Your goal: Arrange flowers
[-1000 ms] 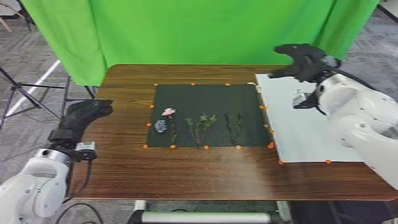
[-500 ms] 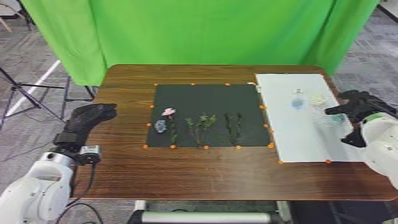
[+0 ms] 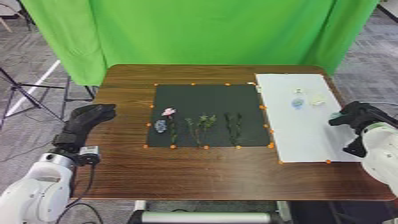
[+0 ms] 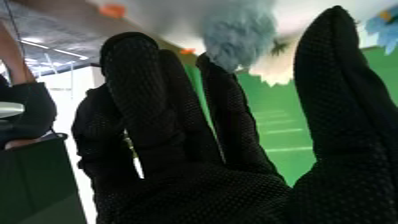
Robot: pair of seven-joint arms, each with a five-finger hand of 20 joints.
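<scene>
I hold my right hand over the white sheet on the right side of the bench, its fingers straight and my thumb spread apart from them. In the right wrist view, a fluffy blue-green flower lies beyond the gap between fingers and thumb. Farther up the sheet, a light blue flower is near a cream flower. On the dark mat lie a pink flower, a grey-blue flower just beside it, leafy green stems and darker stems. My left hand is over the bench's left edge.
</scene>
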